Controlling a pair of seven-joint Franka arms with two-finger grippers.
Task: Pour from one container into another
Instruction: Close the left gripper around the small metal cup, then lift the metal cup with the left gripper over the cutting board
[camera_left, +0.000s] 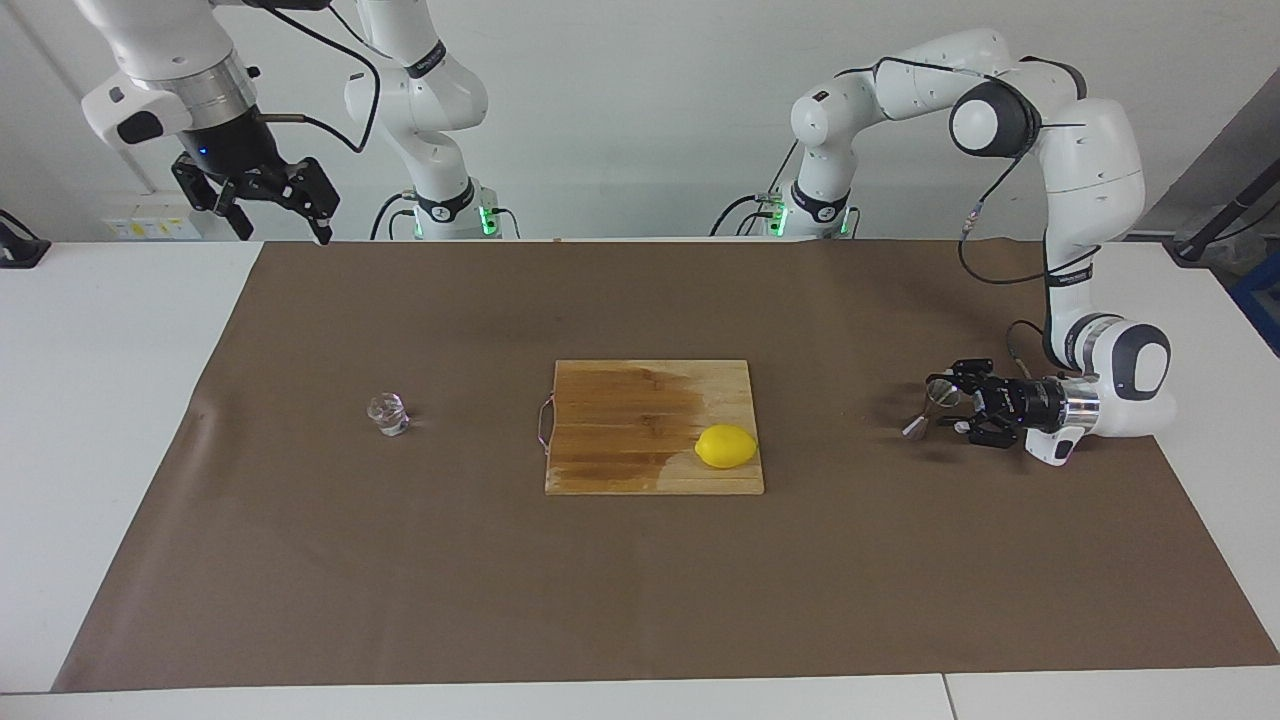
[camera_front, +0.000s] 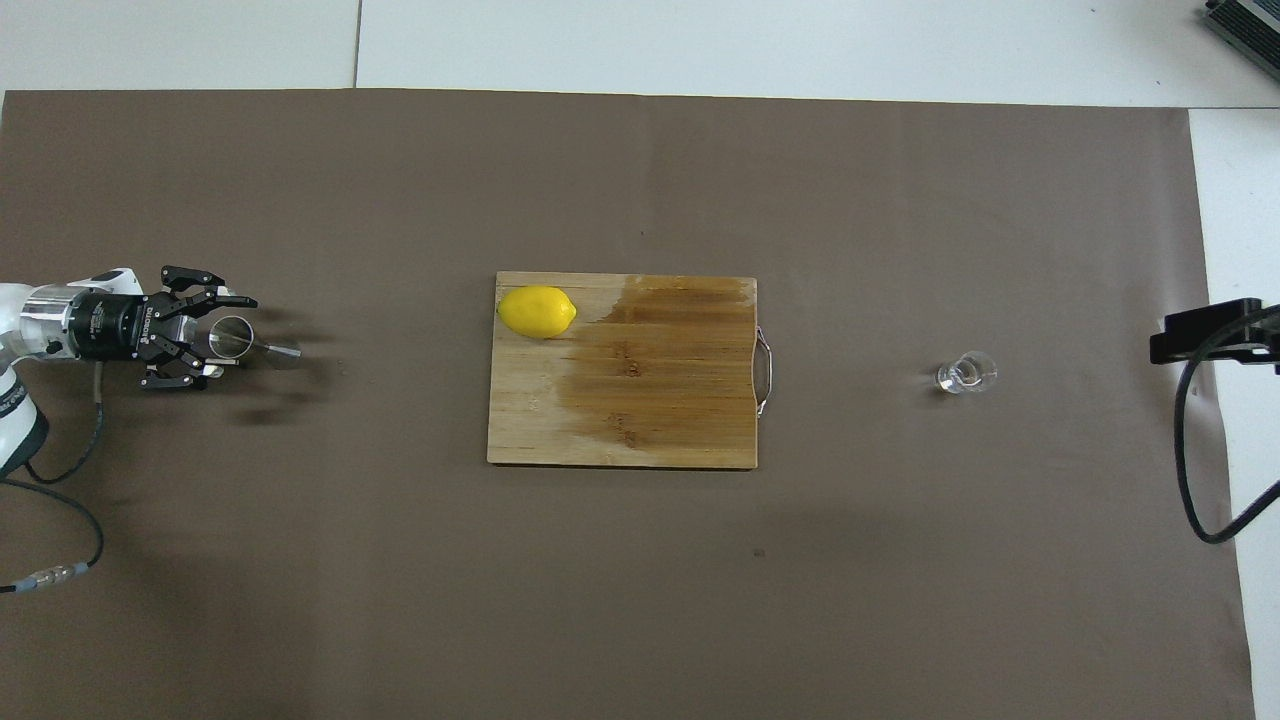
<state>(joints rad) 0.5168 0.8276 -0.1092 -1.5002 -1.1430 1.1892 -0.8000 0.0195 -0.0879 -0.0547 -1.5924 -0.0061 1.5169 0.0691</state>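
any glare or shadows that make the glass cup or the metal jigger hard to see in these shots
Facing view: the glass cup shows only as pale glints with a short shadow; the jigger half blends into the brown mat by the left gripper. Overhead view: the jigger's rim reads clearly, soft shadows beside it; the cup stays faint. No strong glare.

The cutting board (camera_front: 640, 400) lies mid-worktop; the lemon (camera_front: 537, 311) rests on it. The glass cup (camera_front: 966, 374) stands toward the right arm's end, the jigger (camera_front: 250, 342) toward the left arm's.

Clear glass cup (camera_left: 388, 414) stands upright toward the right arm's end; steel jigger (camera_front: 243, 341) toward the left's.
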